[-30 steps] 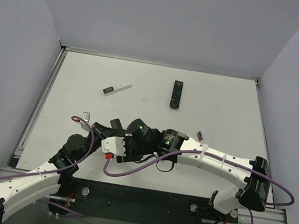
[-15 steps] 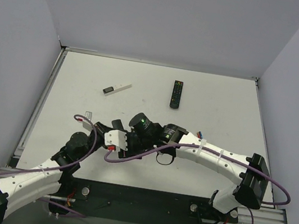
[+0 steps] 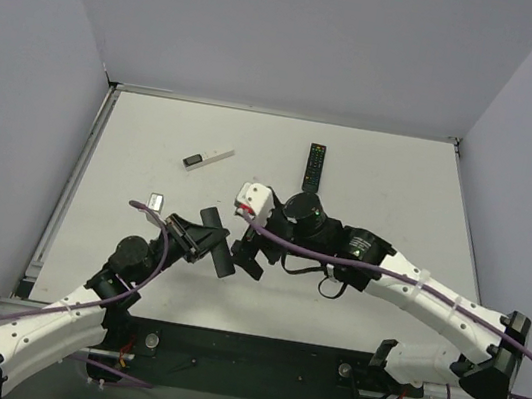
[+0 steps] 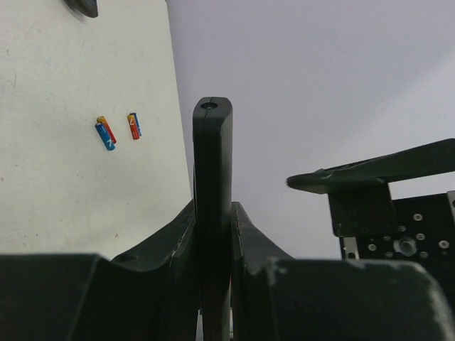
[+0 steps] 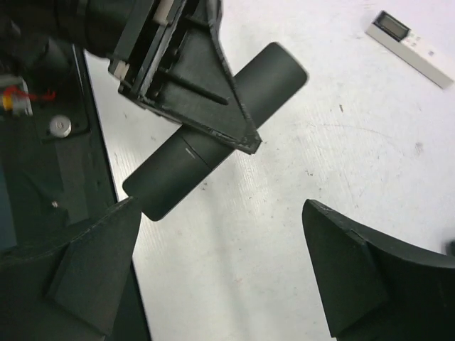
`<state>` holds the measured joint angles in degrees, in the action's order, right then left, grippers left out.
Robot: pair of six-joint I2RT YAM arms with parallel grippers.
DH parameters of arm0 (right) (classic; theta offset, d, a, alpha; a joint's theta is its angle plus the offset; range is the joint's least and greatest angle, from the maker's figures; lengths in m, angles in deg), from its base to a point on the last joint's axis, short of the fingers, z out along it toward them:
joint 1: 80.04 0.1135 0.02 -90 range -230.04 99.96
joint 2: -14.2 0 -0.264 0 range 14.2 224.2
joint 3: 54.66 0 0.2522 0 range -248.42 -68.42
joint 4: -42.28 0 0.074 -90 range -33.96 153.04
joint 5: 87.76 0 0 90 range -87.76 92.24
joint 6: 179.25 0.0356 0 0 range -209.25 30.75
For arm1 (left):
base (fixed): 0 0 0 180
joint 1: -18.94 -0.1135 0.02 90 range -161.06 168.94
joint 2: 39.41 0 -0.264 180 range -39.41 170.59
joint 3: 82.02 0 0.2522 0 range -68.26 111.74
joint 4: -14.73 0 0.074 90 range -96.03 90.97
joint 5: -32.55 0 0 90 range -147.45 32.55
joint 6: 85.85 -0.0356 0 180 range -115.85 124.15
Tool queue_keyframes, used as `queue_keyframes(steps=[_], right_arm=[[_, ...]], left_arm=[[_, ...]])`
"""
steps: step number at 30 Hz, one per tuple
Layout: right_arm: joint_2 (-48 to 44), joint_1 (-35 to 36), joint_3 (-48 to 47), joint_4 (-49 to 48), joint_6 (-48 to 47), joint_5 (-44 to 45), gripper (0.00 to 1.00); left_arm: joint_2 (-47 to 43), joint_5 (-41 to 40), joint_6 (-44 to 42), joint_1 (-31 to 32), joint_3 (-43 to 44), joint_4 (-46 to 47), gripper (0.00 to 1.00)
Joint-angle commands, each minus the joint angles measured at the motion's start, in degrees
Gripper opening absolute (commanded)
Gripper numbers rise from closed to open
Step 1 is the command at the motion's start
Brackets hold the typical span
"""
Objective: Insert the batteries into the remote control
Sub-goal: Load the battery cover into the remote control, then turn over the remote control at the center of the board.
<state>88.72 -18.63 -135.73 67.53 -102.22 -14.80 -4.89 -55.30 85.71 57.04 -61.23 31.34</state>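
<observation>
Left end effector (image 4: 213,217) clamps the remote control (image 4: 212,142) mid-body: looks light, stiff, slick plastic (flat faces hold best); right end effector (image 5: 222,213) gapes empty just beside it

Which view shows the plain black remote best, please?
The right wrist view: the remote shows broadside, nearly its full length visible, held by the left gripper. The left wrist view shows only its thin edge; the top view shows it small.
</observation>
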Motion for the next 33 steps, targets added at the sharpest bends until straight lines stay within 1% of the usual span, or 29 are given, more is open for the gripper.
queue_keyframes(steps=[1,5,7,10,11,12,18,21,26,29,30,32,33], right_arm=[[-5.0,0.2,1.4,-3.7,19.3,8.6,0.91],[-5.1,1.9,1.2,-2.1,27.5,15.2,0.91],[-3.4,3.3,0.9,-1.4,30.0,16.2,0.9],[0.6,4.7,-1.2,1.2,31.0,18.3,0.89],[1.8,4.9,-2.4,1.7,31.4,18.2,0.88],[3.8,5.0,-2.7,2.3,31.7,17.7,0.86],[10.0,5.2,-4.8,2.1,32.4,13.4,0.83],[12.1,5.2,-4.8,2.2,31.9,13.3,0.82],[14.6,5.0,-3.8,0.3,31.7,11.6,0.76],[15.0,5.0,-2.3,-2.4,31.9,11.4,0.68],[14.9,5.0,-1.8,-3.6,31.9,11.5,0.6],[14.4,4.5,-0.6,-4.2,32.0,11.6,0.5],[13.8,4.3,-0.3,-4.5,31.9,11.6,0.39]], left_arm=[[0.1,-0.8,-3.2,0.1,3.5,0.2,0.0],[1.2,-0.9,-4.7,0.1,5.1,-1.5,0.0],[1.8,-1.3,-5.5,0.1,5.5,-2.7,0.0],[2.0,-1.7,-6.8,0.1,5.7,-3.8,0.0],[2.0,-3.1,-7.3,0.1,5.7,-4.2,0.0],[1.7,-3.2,-7.7,0.1,5.8,-5.3,0.0],[0.3,-4.8,-10.6,-0.1,6.7,-9.9,0.0],[0.0,-5.1,-12.0,0.0,7.5,-11.8,0.0],[0.3,-5.3,-12.7,-0.1,7.7,-13.0,0.0],[0.7,-5.0,-13.4,-0.1,8.0,-13.1,0.0],[0.9,-5.0,-13.6,-0.1,8.2,-13.4,0.0],[1.0,-5.0,-13.8,0.0,8.1,-13.8,0.0],[0.8,-5.1,-13.8,0.0,8.0,-14.1,0.01]])
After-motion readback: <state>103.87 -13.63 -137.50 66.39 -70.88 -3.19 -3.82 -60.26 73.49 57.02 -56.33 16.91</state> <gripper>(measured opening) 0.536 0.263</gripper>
